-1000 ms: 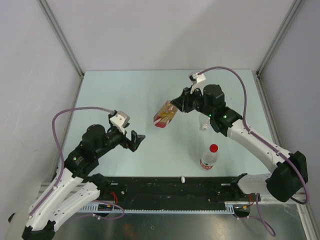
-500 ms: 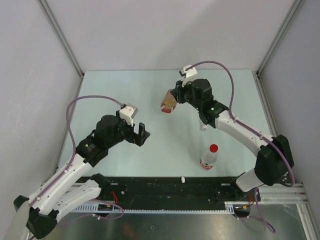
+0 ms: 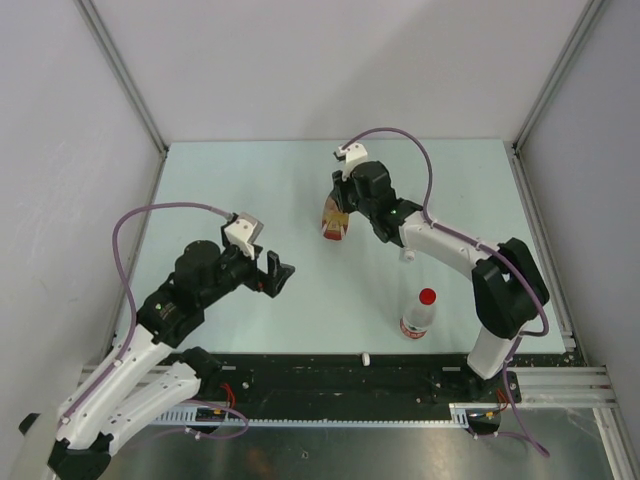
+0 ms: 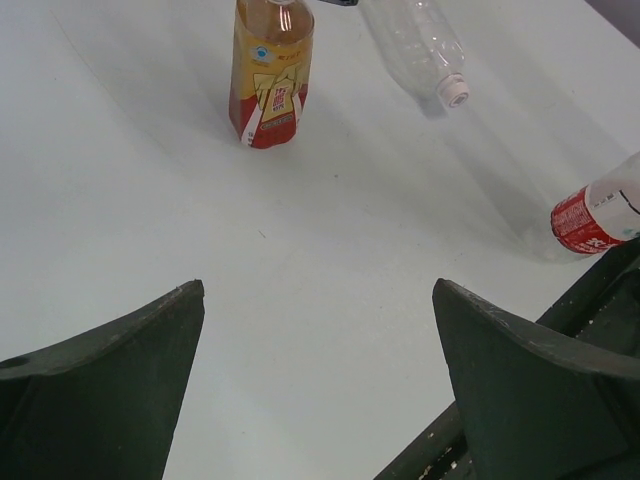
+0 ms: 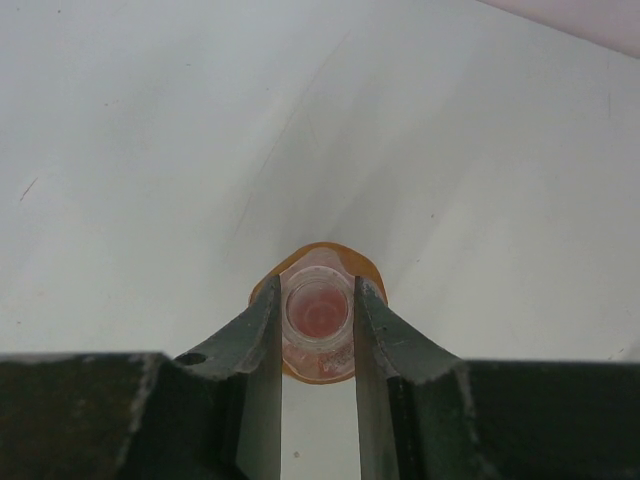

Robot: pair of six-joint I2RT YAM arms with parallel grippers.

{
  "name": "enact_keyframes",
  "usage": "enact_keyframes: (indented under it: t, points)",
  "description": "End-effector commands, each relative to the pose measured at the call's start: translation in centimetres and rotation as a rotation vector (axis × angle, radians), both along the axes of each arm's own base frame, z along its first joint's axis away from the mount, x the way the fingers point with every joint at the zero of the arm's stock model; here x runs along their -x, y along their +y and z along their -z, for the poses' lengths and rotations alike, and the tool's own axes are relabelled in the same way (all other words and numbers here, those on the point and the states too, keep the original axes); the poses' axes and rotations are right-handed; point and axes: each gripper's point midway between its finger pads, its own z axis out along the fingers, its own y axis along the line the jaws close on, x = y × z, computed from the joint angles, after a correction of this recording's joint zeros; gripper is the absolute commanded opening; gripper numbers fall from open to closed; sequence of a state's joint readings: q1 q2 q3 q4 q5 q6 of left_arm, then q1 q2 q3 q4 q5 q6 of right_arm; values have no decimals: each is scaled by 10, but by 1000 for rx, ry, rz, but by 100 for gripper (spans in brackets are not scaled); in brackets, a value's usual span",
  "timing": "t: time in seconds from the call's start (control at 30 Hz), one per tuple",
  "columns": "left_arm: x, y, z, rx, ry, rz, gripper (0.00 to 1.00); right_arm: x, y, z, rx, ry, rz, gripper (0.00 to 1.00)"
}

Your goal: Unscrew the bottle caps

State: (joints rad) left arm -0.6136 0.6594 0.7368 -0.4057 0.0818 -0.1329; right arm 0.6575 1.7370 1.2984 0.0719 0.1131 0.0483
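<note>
Bottle [image 5: 318, 312] neck between right jaws

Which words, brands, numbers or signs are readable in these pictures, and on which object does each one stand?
No text can be read in any view.
On the amber bottle: a yellow and red label with a small blue round mark; its print is too blurred to read.
On the bottle with the red and white label: the print is too small to read.
On the clear bottle: no label is visible.

The amber bottle [image 4: 271, 75] is glossy clear plastic; the table [image 4: 150, 220] smooth, matt.
</note>
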Motion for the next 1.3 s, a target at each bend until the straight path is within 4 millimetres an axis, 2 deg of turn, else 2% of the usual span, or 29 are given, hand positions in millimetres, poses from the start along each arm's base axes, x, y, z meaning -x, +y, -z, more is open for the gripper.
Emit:
enact_keyframes:
  t: [0.0, 0.13, 0.23, 0.3, 0.4, 0.57, 0.7, 0.87, 1.0, 1.13, 1.27]
  points:
    - [-1, -2, -5, 34, -4, -1, 99, 2, 3, 5, 27, 29, 22, 22]
    - [0, -3, -2, 38, 8, 1, 99, 7, 5, -3, 24, 17, 9, 54]
    - [2, -2, -2, 42, 5, -2, 99, 16, 4, -15, 18, 17, 0, 74]
    - [2, -1, -3, 44, 2, -2, 99, 21, 3, -29, -8, 8, 0, 85]
    - [3, -1, -3, 46, -2, -3, 99, 32, 1, -54, -70, 1, -9, 96]
    - [3, 0, -2, 46, 0, -7, 99, 57, -5, -89, -140, 1, -52, 99]
    - [3, 1, -3, 49, -4, -10, 100, 77, -18, -106, -157, 18, -55, 99]
    - [4, 1, -3, 54, -4, -8, 99, 103, -41, -123, -176, 17, -44, 99]
    - [4, 1, -4, 54, -6, -10, 99, 128, -67, -132, -200, -17, -23, 99]
    - [4, 2, -4, 52, -8, -16, 99, 152, -91, -129, -229, -35, -4, 99]
    - [3, 2, -2, 49, -5, -17, 99, 174, -111, -109, -222, -1, 21, 99]
